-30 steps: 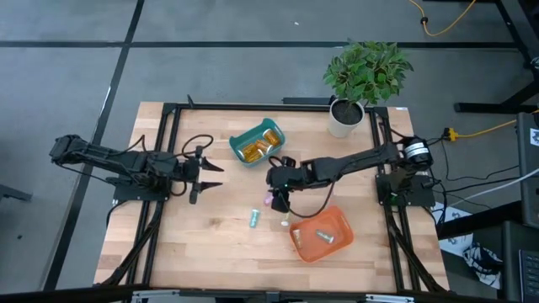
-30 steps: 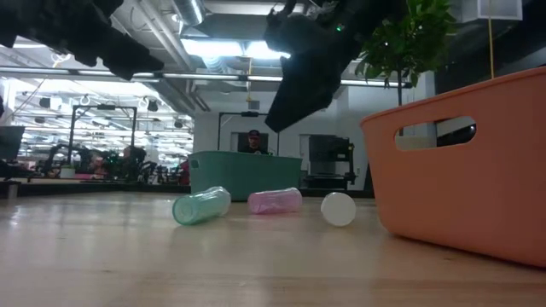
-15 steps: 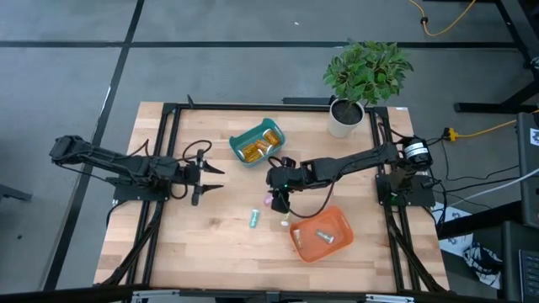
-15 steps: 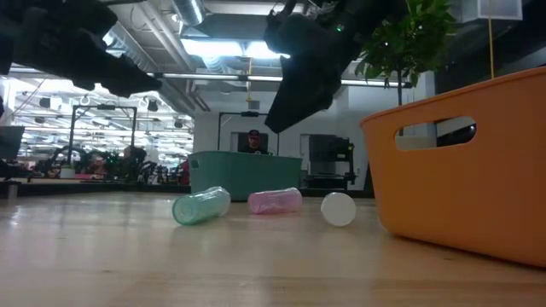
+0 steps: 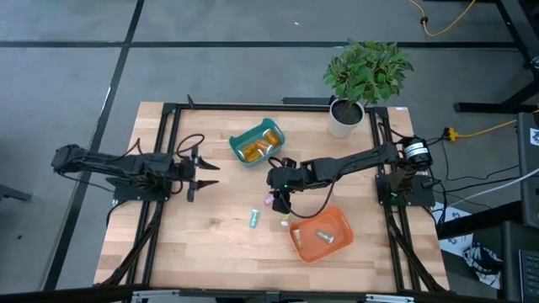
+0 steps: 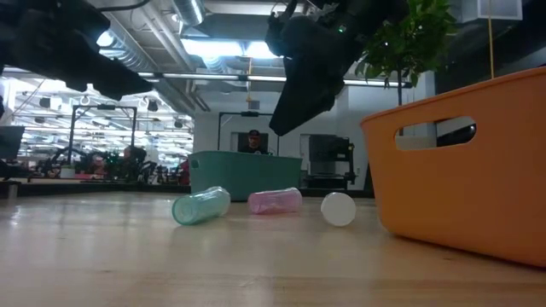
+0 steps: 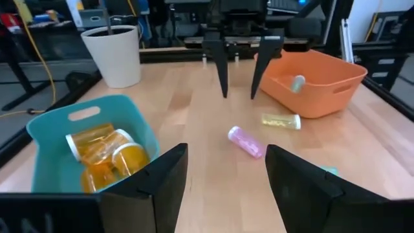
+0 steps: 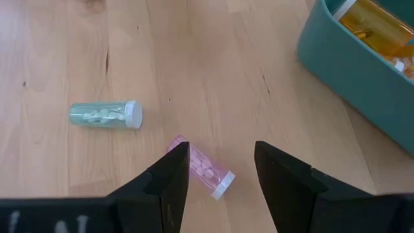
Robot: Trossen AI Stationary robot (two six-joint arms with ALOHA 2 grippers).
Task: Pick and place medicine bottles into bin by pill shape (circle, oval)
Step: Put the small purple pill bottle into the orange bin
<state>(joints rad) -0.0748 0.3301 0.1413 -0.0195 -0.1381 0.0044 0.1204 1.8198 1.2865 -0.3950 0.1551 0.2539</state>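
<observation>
- Tabletop (image 5: 210,240): the sorting is partly done, judged from what lies in the bins and what remains loose on the wood.
- Orange bin (image 5: 321,235), toward 4 o'clock from the tabletop's centre in the high view: it holds at least one small bottle; a pale capped one shows inside in the left wrist view.
- Teal bin (image 5: 257,142), near 12 o'clock: it holds several amber bottles (image 7: 103,147) with white caps, which count as placed.
- Right end effector (image 5: 278,199), just right of centre: its fingers are parted and empty, and it hangs directly above the pink bottle (image 8: 202,170), which lies on its side between them in the right wrist view.
- Left end effector (image 5: 202,175), at 9 o'clock of centre: released, holding nothing, well apart from every bottle.
- Loose bottles left to sort: the pink one, a green bottle (image 5: 253,220) at 6 o'clock of centre, and a yellow bottle (image 7: 281,121) just beside the orange bin's rim.
- Hard to make out: pill shape is legible only for the green and pink bottles in the right wrist view, and even there circle versus oval is uncertain.
- Hidden: the teal bin's full contents cannot be counted, since its wall blocks the low view, and the amber bottles overlap one another.
</observation>
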